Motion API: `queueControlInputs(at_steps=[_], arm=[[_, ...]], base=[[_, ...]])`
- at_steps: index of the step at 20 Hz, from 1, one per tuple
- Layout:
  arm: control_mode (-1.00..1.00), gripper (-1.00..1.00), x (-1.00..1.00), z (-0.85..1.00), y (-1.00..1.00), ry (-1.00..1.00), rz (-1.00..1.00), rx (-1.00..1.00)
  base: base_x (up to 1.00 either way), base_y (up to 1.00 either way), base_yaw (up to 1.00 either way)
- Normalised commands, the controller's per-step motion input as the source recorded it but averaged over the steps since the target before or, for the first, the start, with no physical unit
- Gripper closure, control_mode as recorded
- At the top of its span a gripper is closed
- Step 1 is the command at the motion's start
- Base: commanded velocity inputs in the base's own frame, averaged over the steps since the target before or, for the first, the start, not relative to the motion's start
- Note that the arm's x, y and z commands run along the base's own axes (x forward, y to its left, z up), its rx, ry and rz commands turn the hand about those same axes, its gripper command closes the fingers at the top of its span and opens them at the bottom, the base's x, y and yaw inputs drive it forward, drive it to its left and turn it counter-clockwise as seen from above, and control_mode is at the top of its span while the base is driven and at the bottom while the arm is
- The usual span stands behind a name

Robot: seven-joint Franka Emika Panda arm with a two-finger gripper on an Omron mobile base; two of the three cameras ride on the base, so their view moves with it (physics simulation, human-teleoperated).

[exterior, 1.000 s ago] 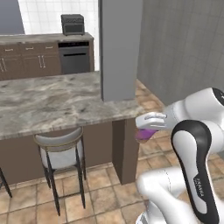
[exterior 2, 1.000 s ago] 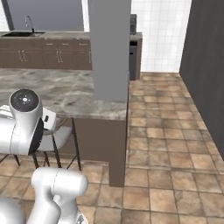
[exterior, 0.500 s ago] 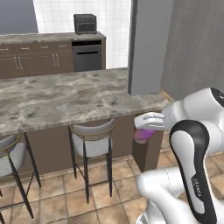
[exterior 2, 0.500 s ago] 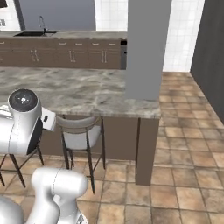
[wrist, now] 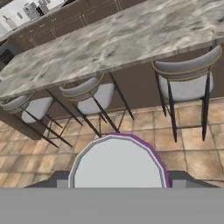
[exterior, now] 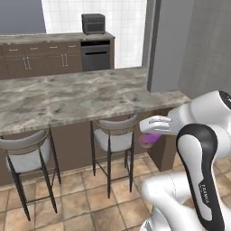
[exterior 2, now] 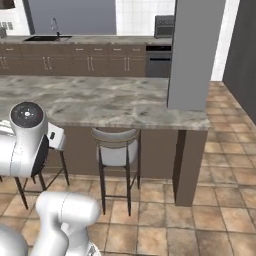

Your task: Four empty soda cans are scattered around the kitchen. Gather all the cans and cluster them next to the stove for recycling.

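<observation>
The whole view has swung across the grey marble island counter (exterior: 67,97) as the base drives, while the gripper (exterior: 151,135) stays clenched on the pink-purple soda can (wrist: 118,162), carried near the robot toward the stove.

"FRANKA" on the robot's arm
</observation>
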Motion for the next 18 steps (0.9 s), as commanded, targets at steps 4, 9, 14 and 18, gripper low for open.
queueControlInputs(at_steps=[4, 9, 14, 18], arm=[[1.00, 1.00, 0.00, 0.00, 0.00, 0.00, 0.00, 0.00], [1.00, 1.00, 0.00, 0.00, 0.00, 0.00, 0.00, 0.00], [1.00, 1.00, 0.00, 0.00, 0.00, 0.00, 0.00, 0.00], [1.00, 1.00, 0.00, 0.00, 0.00, 0.00, 0.00, 0.00]], base=[[-0.21, 0.89, -0.07], [-0.35, 0.85, -0.08], [-0.33, 0.86, -0.09], [-0.44, 0.76, -0.08]])
